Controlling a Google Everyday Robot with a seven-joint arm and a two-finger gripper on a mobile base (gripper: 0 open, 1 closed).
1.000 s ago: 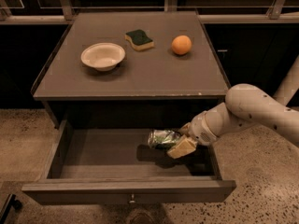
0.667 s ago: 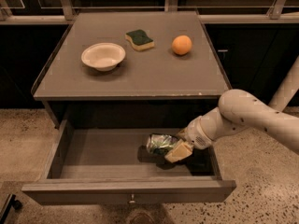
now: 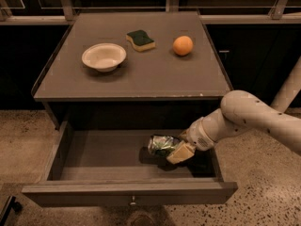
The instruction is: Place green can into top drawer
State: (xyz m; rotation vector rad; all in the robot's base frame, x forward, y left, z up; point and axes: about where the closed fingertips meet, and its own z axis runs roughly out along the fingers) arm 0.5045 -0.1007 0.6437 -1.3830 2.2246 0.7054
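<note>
We see the claw (image 3: 177,150) reaching from the right into the open top drawer (image 3: 127,192), releasing the green can (image 3: 161,144). The can lies on its side inside the drawer's right half. On the desk (image 3: 141,81) above sit a white bowl (image 3: 104,56), a sponge (image 3: 140,39) and an orange (image 3: 183,45).

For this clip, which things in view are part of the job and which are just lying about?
Part of the job: green can, tilted inside the open top drawer; gripper, inside the drawer, releasing the can.
Lying about: bowl, sponge, orange, all on the cabinet top.
</note>
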